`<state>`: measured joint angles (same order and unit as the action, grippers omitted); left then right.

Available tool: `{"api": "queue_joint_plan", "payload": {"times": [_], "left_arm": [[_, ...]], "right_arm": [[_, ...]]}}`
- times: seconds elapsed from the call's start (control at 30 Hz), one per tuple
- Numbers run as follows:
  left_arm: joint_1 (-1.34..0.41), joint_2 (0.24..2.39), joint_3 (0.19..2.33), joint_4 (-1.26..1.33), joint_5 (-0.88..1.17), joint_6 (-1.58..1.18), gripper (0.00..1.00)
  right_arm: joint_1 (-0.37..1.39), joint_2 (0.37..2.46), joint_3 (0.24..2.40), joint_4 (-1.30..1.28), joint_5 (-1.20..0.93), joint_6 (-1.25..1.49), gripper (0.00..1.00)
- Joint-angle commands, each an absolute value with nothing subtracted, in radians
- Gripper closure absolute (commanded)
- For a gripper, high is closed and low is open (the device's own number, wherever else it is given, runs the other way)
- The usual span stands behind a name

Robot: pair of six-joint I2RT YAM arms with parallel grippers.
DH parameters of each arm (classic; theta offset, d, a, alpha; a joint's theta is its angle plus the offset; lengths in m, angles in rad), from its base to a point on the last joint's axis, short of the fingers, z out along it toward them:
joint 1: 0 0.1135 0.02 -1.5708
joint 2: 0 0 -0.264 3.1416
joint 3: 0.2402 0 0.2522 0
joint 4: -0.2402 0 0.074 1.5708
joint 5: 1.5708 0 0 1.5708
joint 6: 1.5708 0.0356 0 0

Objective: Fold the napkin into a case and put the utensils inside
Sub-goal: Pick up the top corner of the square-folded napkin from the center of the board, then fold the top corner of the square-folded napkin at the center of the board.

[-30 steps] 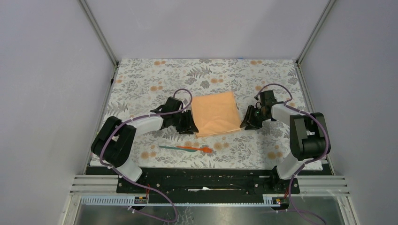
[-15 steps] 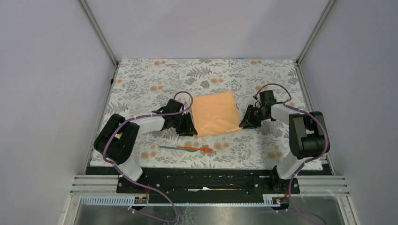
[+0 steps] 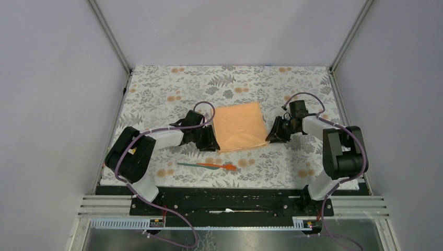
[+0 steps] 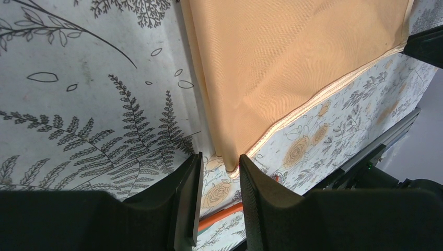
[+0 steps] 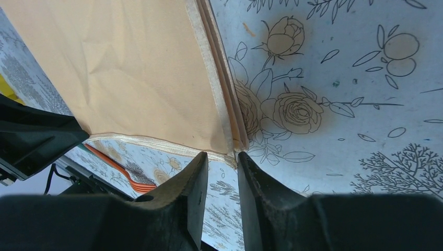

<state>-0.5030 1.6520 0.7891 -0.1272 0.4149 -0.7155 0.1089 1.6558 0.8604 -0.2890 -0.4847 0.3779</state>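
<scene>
The peach-orange napkin [image 3: 240,126] lies folded flat on the floral tablecloth, its layered edges showing in the right wrist view [image 5: 125,73]. My left gripper [image 3: 211,141] is low at the napkin's near-left corner [image 4: 230,162]. Its jaws [image 4: 220,157] are open a narrow gap, with the corner just at the tips. My right gripper [image 3: 272,137] is at the near-right corner. Its jaws [image 5: 222,154] are also narrowly open, with the hem [image 5: 230,149] just at the tips. The utensils lie nearer the bases: a teal-green piece [image 3: 188,164] and an orange-red fork [image 3: 222,167] [image 5: 123,175].
The grey floral tablecloth [image 3: 156,94] covers the table. Pale walls with metal corner posts [image 3: 112,39] enclose it at the back and on both sides. The black rail [image 3: 224,201] carrying the arm bases runs along the near edge.
Both grippers' jaws have narrowed a little at the napkin's near corners. The arms have barely shifted, and the napkin and utensils lie where they were.
</scene>
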Motion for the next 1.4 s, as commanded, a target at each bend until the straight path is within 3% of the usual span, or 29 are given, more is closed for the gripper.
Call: {"api": "queue_joint_plan", "payload": {"times": [0.0, 0.1, 0.33, 0.5, 0.9, 1.37], "left_arm": [[-0.508, 1.658, 0.780, -0.092, 0.403, -0.712, 0.63], [-0.508, 1.655, 0.778, -0.092, 0.402, -0.715, 0.63], [-0.509, 1.641, 0.778, -0.092, 0.406, -0.723, 0.62], [-0.516, 1.622, 0.778, -0.099, 0.409, -0.730, 0.62], [-0.530, 1.615, 0.745, -0.090, 0.379, -0.745, 0.69], [-0.536, 1.656, 0.708, -0.049, 0.358, -0.747, 0.75]], "right_arm": [[0.106, 1.638, 0.864, -0.286, -0.517, 0.378, 0.65], [0.106, 1.651, 0.861, -0.265, -0.533, 0.386, 0.67], [0.107, 1.655, 0.856, -0.254, -0.542, 0.385, 0.82], [0.107, 1.655, 0.854, -0.248, -0.557, 0.384, 1.00], [0.217, 1.687, 0.932, -0.211, -0.574, 0.410, 1.00], [0.435, 2.019, 1.287, 0.007, -0.658, 0.611, 1.00]]}}
